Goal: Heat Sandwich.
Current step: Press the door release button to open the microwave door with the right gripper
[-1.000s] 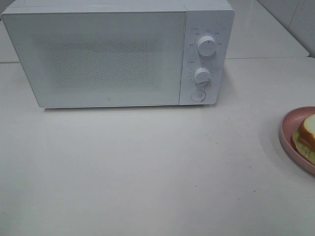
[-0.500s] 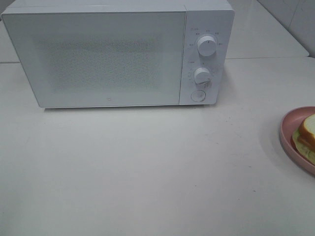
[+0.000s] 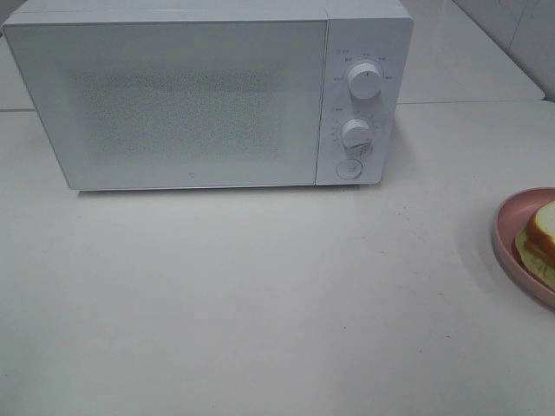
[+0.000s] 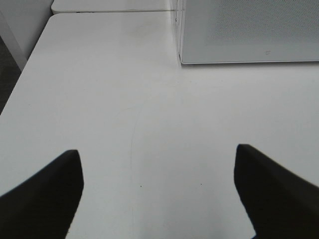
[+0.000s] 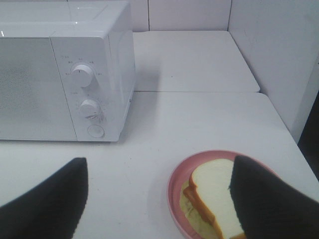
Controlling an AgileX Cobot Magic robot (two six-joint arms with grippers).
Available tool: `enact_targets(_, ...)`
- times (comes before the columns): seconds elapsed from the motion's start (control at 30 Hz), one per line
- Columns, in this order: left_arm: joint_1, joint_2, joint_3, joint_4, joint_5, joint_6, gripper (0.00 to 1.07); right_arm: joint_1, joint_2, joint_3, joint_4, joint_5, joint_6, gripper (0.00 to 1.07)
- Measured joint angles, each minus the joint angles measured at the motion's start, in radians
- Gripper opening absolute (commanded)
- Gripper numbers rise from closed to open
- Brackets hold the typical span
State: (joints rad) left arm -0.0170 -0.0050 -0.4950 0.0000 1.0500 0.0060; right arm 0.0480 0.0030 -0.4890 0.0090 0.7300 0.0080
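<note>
The sandwich point(image 3: 544, 236) point(image 5: 212, 196), pale bread with tan crust and a yellow-green filling, lies on a round pink plate point(image 3: 507, 236) point(image 5: 175, 186) at the table's right edge. A white microwave point(image 3: 173, 95) point(image 5: 60, 69) stands at the back with its door shut. My right gripper point(image 5: 158, 199) hovers open above the table just short of the plate, one dark finger point(image 5: 269, 204) covering part of the sandwich. Over bare table left of the microwave point(image 4: 249, 30), my left gripper point(image 4: 158, 194) is open and holds nothing. Neither gripper shows in the exterior high view.
The microwave has two white dials point(image 3: 364, 80) point(image 3: 356, 133) and a round button point(image 3: 349, 168) on its right panel. A white wall point(image 5: 279, 59) rises to the right of the table. The table's left edge point(image 4: 20, 84) drops off beside my left gripper.
</note>
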Motion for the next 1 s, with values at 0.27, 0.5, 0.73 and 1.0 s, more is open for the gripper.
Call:
enact_targets(0.27, 0.000, 0.000, 0.000, 0.000, 0.000, 0.000, 0.76, 0.000, 0.084, 0.002, 0.027, -0.085, -0.060, 0.76)
enact_targets(0.5, 0.000, 0.000, 0.000, 0.000, 0.000, 0.000, 0.76, 0.000, 0.124, 0.002, 0.084, -0.142, -0.140, 0.75)
enact_targets(0.73, 0.000, 0.000, 0.000, 0.000, 0.000, 0.000, 0.76, 0.024, 0.172, 0.002, 0.151, -0.194, -0.204, 0.67)
enact_targets(1.0, 0.000, 0.000, 0.000, 0.000, 0.000, 0.000, 0.76, 0.101, 0.244, 0.002, 0.196, -0.240, -0.277, 0.62)
